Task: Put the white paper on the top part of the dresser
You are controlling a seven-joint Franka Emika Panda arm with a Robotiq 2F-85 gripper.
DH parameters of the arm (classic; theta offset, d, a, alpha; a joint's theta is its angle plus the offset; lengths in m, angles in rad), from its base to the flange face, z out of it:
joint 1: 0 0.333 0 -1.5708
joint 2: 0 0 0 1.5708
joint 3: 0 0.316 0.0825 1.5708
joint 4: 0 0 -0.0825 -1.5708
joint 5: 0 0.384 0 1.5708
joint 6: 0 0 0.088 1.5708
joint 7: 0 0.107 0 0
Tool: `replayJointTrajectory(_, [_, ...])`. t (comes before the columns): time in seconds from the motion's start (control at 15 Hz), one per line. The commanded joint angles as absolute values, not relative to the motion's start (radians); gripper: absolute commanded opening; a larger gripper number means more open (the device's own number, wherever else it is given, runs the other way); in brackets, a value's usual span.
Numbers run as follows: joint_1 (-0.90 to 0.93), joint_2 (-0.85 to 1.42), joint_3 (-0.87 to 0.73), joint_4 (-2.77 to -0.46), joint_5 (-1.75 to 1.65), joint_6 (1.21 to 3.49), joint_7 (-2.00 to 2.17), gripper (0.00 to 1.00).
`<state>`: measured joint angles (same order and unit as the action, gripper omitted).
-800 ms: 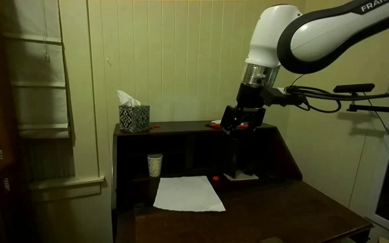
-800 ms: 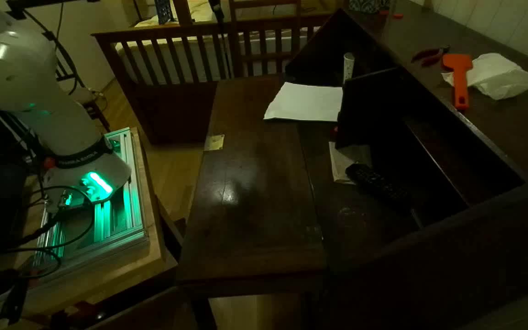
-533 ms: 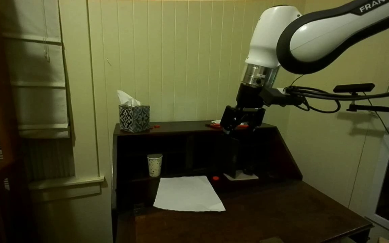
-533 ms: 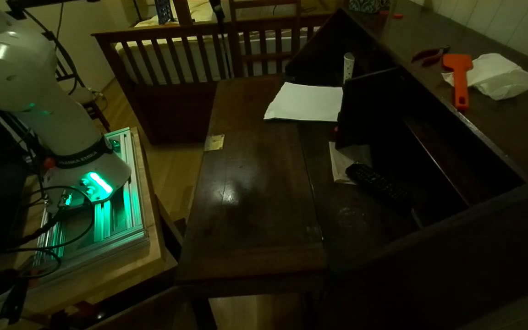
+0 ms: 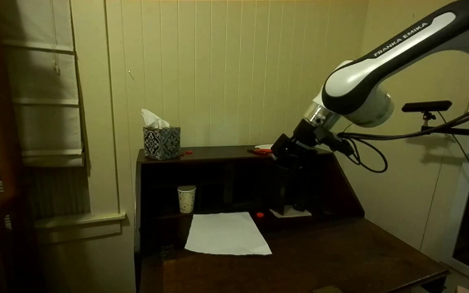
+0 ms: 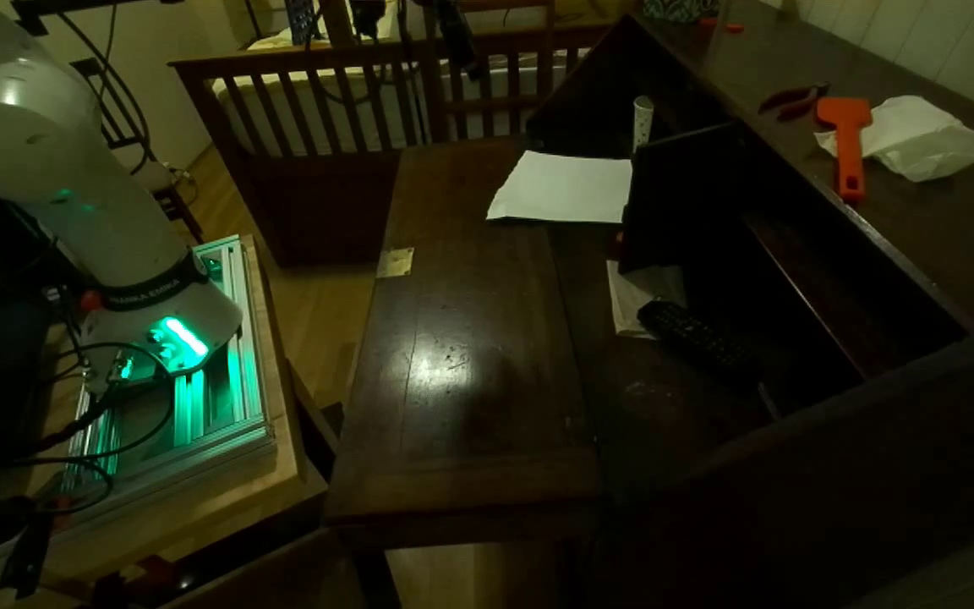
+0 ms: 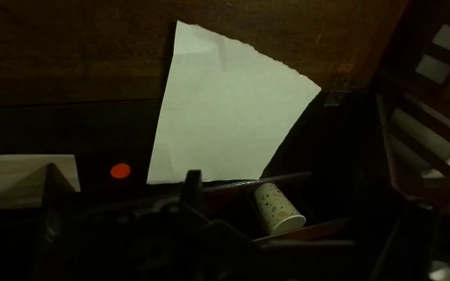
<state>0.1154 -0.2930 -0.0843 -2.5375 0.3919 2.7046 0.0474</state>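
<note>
The white paper (image 5: pixel 228 235) lies on the lower surface (image 5: pixel 324 256) of the dresser (image 5: pixel 348 195), left of centre; its near edge is ragged, and its far edge sits just beside the compartment (image 5: pixel 210 195) holding the speckled cup (image 5: pixel 187 199). The surface extends from there to its right end. On the top shelf (image 5: pixel 222 153), a length of wood runs between the tissue box (image 5: pixel 162 142) at the left end and the orange tool (image 6: pixel 849 144) and crumpled white sheet (image 6: pixel 927 139) in the right half. The lettering FRANKA EMIKA is readable on the arm (image 5: pixel 356 81) (the same name shows faintly on the base band (image 6: pixel 145 292)). The arm slopes down from the upper right; the gripper (image 5: pixel 289 162) hangs tilted near the right half of the shelf, well apart from the paper. It is fully open and holds nothing; black parts merge with dark compartments.
</note>
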Motion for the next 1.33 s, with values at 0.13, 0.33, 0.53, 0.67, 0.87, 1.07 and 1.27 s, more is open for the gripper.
replayJointTrajectory(0.13, [0.533,-0.265,-0.534,-2.557,0.833,2.691,-0.396,1.0])
replayJointTrajectory(0.33, [0.664,-0.212,-0.709,-2.543,1.07,2.59,-0.634,1.0])
replayJointTrajectory(0.53, [0.695,-0.069,-0.814,-2.515,1.269,2.501,-0.85,1.0])
replayJointTrajectory(0.67, [0.7,0.05,-0.847,-2.489,1.398,2.434,-0.949,1.0])
replayJointTrajectory(0.87, [0.457,0.214,-0.598,-2.436,1.583,2.342,-1.012,1.0])
replayJointTrajectory(1.07, [0.265,0.351,-0.35,-2.331,1.667,2.388,-1.009,1.0])
replayJointTrajectory(1.27, [0.16,0.454,-0.212,-2.234,1.699,2.457,-1.02,1.0])
